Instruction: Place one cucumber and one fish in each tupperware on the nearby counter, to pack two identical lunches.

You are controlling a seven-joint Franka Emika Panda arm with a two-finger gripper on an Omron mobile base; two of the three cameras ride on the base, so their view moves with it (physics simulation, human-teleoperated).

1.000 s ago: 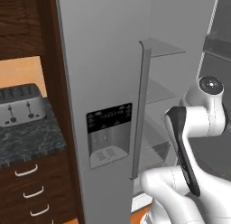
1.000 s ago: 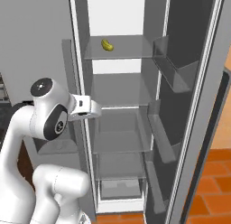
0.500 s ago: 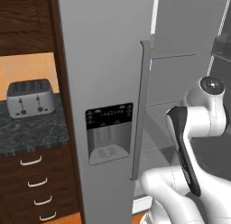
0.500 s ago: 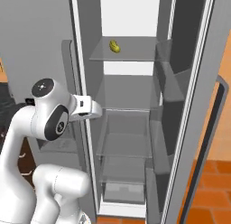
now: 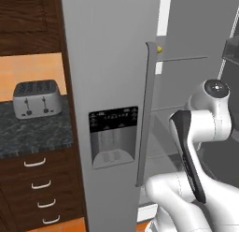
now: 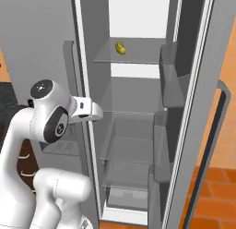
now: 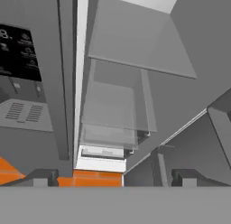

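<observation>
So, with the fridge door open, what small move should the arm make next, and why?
Probably raise the gripper toward the upper shelf inside the fridge. A cucumber lies on that shelf, while the hand view looks down at the lower shelves. The jaws stand open and hold nothing, so they seem ready for a pick.

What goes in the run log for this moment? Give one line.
stage: at open fridge | gripper: open, empty | cucumber: upper shelf | toaster: on counter

Cucumber [image 6: 120, 48] on fridge shelf [image 6: 138, 57]
</observation>
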